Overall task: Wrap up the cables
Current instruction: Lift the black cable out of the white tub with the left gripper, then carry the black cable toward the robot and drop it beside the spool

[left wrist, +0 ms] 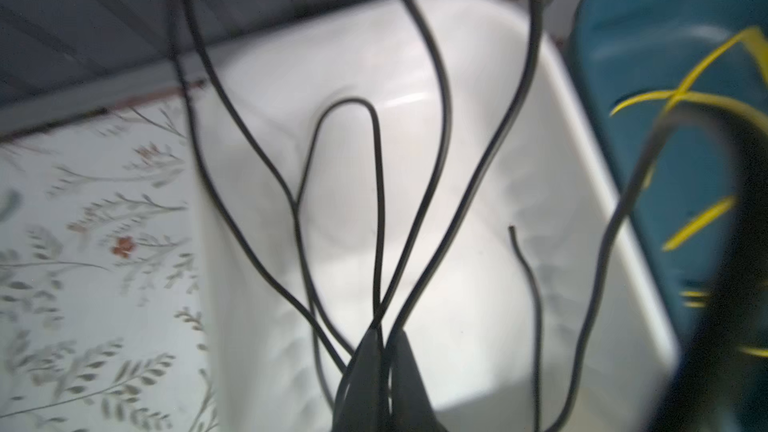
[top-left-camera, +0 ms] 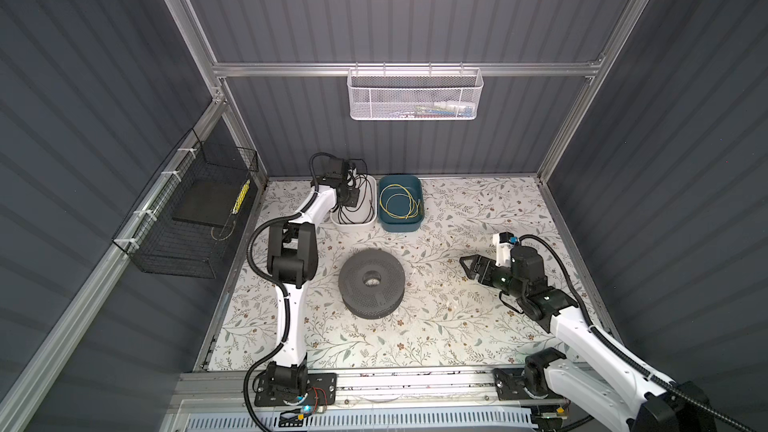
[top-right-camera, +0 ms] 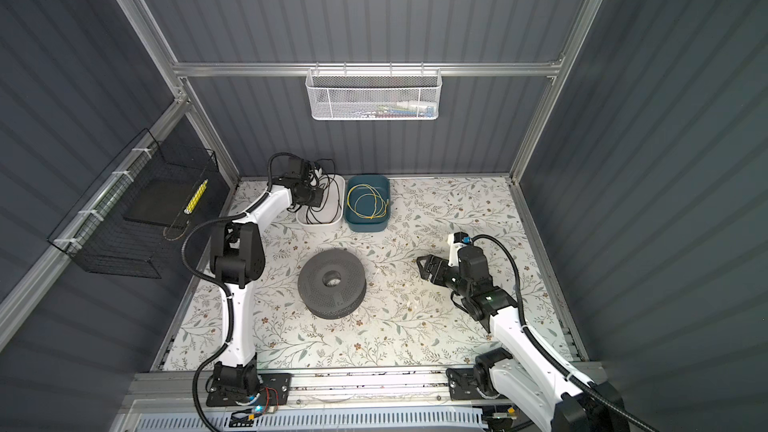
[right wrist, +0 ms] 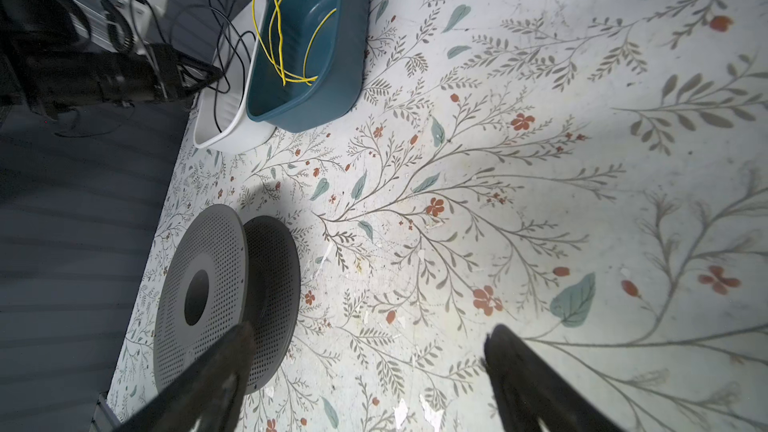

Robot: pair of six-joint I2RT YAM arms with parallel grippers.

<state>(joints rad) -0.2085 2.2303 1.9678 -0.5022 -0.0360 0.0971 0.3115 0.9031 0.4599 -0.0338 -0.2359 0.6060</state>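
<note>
Cables (left wrist: 377, 201): black loops hanging over the white bin (left wrist: 519, 139), bunched between the tips of the left gripper (left wrist: 385, 338).
Left gripper: pressed together, pinching the cables.
Right gripper (right wrist: 370, 330): spread wide, empty, well apart from them.

A spool (top-left-camera: 357, 286) is lying flat near the middle of the counter (top-left-camera: 457, 326). Two tubs are sitting just beside each other at the counter's back edge: the cable tub (top-left-camera: 353, 223) at the spool's 11 o'clock, the wire tub (top-left-camera: 401, 227) at its 1 o'clock. The left hand (left wrist: 384, 347) is hanging over the cable tub, and the cables (left wrist: 378, 201) are trailing in loops from between its fingers down into that tub. A thin wire coil (right wrist: 279, 41) is lying inside the wire tub. The right hand (top-left-camera: 467, 270) is hovering at the spool's 3 o'clock, well apart from it. A mesh basket (top-left-camera: 415, 97) is hanging on the back wall's rail at 12 o'clock. A wire crate (top-left-camera: 187, 218) is hanging on the side wall at 9 o'clock.
</note>
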